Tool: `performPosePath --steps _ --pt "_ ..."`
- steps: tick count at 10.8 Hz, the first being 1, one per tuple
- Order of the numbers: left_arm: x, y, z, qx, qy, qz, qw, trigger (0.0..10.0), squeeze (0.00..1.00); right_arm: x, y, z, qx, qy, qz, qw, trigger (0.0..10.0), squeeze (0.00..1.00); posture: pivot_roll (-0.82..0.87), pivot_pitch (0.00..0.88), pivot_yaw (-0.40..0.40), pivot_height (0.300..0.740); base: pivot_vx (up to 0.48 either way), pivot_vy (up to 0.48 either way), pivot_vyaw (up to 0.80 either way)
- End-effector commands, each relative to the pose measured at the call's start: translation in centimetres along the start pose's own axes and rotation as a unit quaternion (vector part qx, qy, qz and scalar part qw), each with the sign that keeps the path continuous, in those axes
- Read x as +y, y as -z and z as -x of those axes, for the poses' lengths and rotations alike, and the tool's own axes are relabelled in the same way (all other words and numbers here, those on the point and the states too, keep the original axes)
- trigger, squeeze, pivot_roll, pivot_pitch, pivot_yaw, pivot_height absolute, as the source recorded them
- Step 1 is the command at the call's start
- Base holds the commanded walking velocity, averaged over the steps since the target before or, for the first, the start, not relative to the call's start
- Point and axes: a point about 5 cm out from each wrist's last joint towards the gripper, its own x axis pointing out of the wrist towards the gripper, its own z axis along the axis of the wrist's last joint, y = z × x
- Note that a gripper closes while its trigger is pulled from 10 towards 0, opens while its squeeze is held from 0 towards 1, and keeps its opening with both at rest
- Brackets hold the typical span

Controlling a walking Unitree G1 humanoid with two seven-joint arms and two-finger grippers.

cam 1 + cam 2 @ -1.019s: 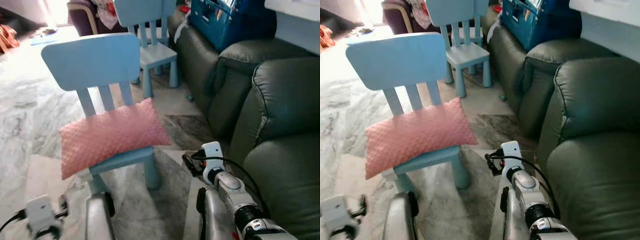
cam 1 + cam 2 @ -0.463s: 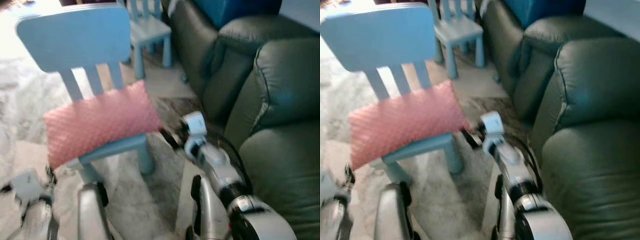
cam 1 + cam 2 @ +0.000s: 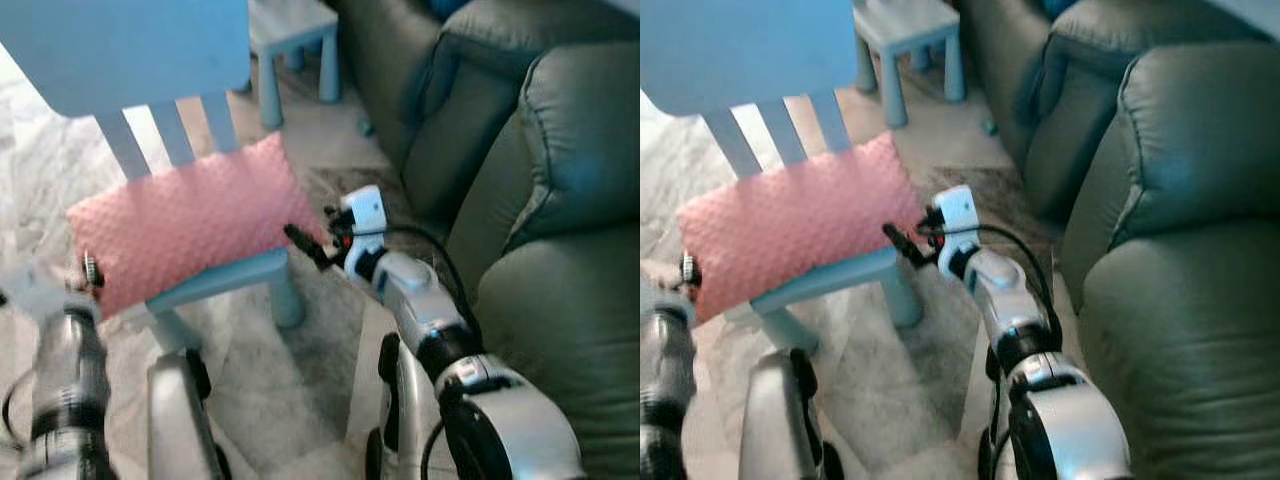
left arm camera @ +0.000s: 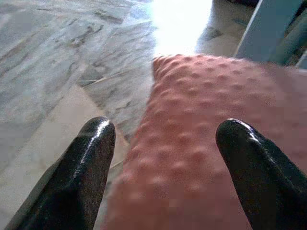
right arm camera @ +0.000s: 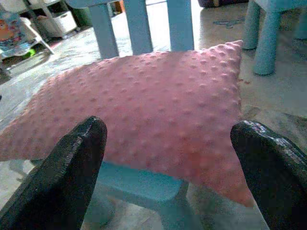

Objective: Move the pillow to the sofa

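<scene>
Pink pillow [image 3: 185, 225] lying on blue chair [image 3: 130, 60] seat, beside green sofa [image 3: 560, 200]. Left claw [image 4: 165, 167] and right claw [image 5: 168, 158] spread wide at opposite pillow ends, likely bracketing for two-sided lift.

A pink pillow [image 3: 185, 225] — rectangular, with a dotted, bumpy cover — lies tilted against the backrest on the seat of a light-blue child's chair [image 3: 140, 60], its ends overhanging; the dark green leather sofa [image 3: 540, 190] stands nearby.

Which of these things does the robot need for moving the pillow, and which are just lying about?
Needed: pillow; sofa; left gripper and right gripper, both open at the pillow's ends.

Lying about: blue chair under the pillow; second chair.
</scene>
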Motion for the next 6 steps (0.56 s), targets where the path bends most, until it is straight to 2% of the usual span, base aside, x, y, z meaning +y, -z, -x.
performPosePath --steps 1,3,4,5,6 --pt "0.5 0.1 -0.2 0.008 -0.007 0.01 1.0 10.0 0.0 -0.1 -0.1 -0.1 0.004 0.006 0.004 1.0 10.0 0.0 -0.12 0.295 -0.026 0.44 0.0 0.0 0.0" --pt "0.0 -1.7 -1.4 -0.006 -0.032 0.062 0.998 10.0 0.0 -0.4 -1.2 -0.9 0.016 0.021 0.027 0.999 10.0 0.0 -0.1 0.323 -0.016 0.44 0.0 0.0 0.0" --pt "0.2 -2.0 -1.7 -0.005 -0.033 0.077 0.996 10.0 0.0 -0.4 -2.0 -1.4 0.018 0.027 0.042 0.999 10.0 0.0 -0.1 0.331 -0.016 0.44 0.0 0.0 0.0" --pt "0.5 -2.3 -1.8 -0.004 -0.034 0.076 0.997 10.0 0.25 -0.4 -2.6 -1.7 0.016 0.029 0.056 0.998 10.0 0.0 -0.09 0.339 -0.017 0.44 0.0 0.0 0.0" --pt "0.8 -3.0 -2.1 -0.009 -0.035 0.077 0.996 10.0 1.0 -0.4 -3.5 -2.1 0.011 0.036 0.061 0.997 10.0 1.0 -0.08 0.351 -0.021 0.44 0.0 0.0 0.0"
